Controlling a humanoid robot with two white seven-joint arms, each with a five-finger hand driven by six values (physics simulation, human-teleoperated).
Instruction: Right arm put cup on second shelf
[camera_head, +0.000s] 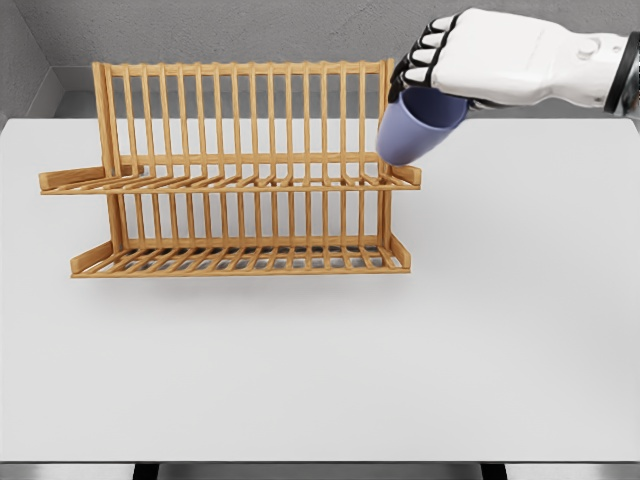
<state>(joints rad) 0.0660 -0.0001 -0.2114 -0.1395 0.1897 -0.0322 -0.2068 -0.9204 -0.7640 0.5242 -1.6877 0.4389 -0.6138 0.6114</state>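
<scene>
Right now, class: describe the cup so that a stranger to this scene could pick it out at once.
On the white table stands a two-tier wooden dish rack. At its upper right corner the right hand grips the cup, tilted above the upper shelf. It is the only lavender-blue thing here, smooth and round against the rack's slats.

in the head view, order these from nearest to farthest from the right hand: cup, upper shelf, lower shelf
1. cup: held in the right hand, at the rack's upper right.
2. upper shelf: its right end lies just below the cup.
3. lower shelf: lowest, beneath the upper shelf.
</scene>
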